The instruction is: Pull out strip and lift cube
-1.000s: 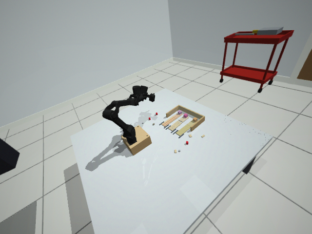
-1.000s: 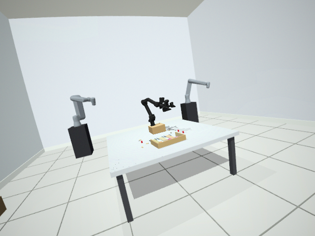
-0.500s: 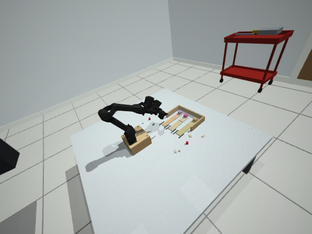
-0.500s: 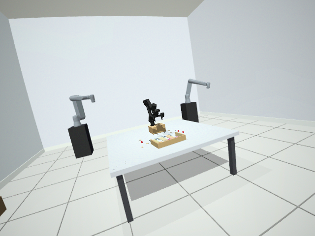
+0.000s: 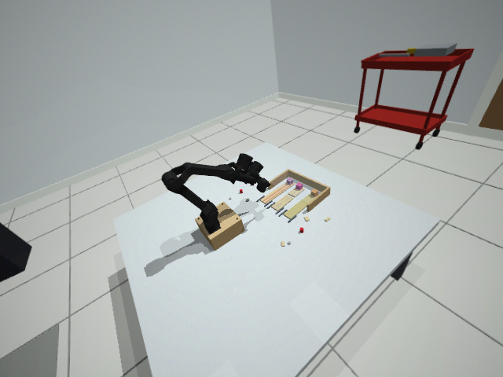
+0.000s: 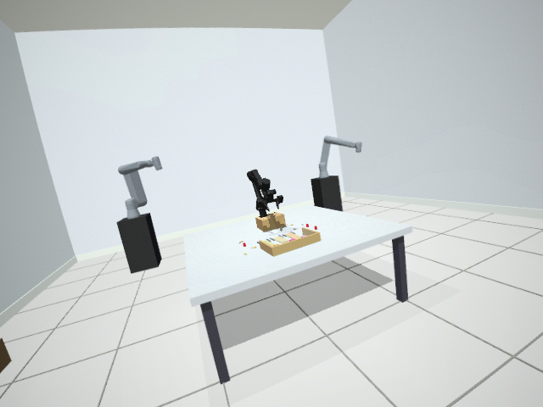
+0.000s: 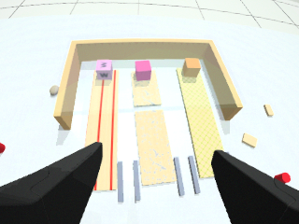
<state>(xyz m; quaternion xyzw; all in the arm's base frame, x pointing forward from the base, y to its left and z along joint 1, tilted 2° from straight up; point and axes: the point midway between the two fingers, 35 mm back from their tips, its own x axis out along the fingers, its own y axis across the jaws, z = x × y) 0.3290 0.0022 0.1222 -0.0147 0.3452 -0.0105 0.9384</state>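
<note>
A tan strip with red lines (image 7: 107, 121) (image 5: 277, 192) lies unbroken on the left in the wrist view. The lilac labelled cube (image 7: 104, 70) (image 5: 289, 181), marked W, sits at its far end. The middle strip is in two pieces, a near piece (image 7: 151, 145) and a far piece (image 7: 145, 95) with a gap between; a magenta cube (image 7: 143, 70) (image 5: 299, 186) is on the far piece. A yellow hatched strip (image 7: 201, 123) (image 5: 297, 208) looks whole and has an orange cube (image 7: 192, 67) (image 5: 314, 192) at its far end. My gripper (image 7: 158, 153) (image 6: 272, 207) is open and empty, above the strips' near ends.
A three-sided wooden wall (image 7: 142, 50) (image 6: 298, 243) surrounds the cubes, open toward the arm. Low grey bars (image 7: 121, 182) (image 7: 193, 175) flank the strips' near ends. Red pieces (image 7: 282, 177) (image 5: 240, 191), tan chips (image 7: 249, 140) and a grey pebble (image 7: 54, 90) lie outside the wall.
</note>
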